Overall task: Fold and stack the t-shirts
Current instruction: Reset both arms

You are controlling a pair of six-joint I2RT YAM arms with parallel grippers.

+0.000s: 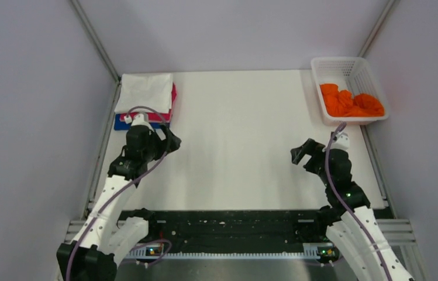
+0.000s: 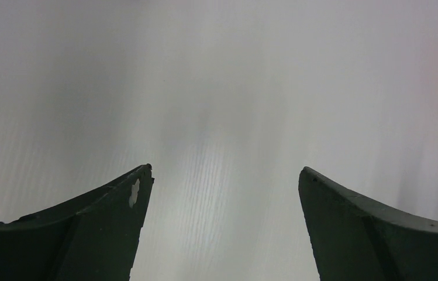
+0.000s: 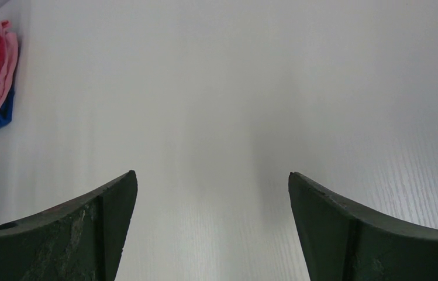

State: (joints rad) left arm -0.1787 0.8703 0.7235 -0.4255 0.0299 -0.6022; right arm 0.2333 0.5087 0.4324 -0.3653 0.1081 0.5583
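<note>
**Item 1. Table.** White, flat, walled by pale panels on three sides. It carries everything listed below.

**Item 2. My arms.** The left arm and the right arm both rise from the near edge. Each is white with black joints and a purple cable. Each reaches forward over bare tabletop.

**Item 3. Stack of folded t-shirts, far left corner of the table.** The white t-shirt lies on top, folded flat. The magenta t-shirt shows as an edge under it along the right side. The blue t-shirt is at the bottom, peeking out at the near edge. My right wrist view catches the same layers at its upper left margin.

**Item 4. Basket.** White plastic lattice, at the far right corner, against the right wall.

**Item 5. Orange t-shirt.** Crumpled, unfolded, lying inside the basket at its nearer end.

**Item 6. My left pincer.** It is spread wide with nothing between the jaws. It sits just in front of the stack and is not touching it. Only bare white table shows in the gap.

**Item 7. My right pincer.** It is likewise spread wide and holds nothing. It is over bare table on the right half, nearer than the basket and apart from it.
</note>
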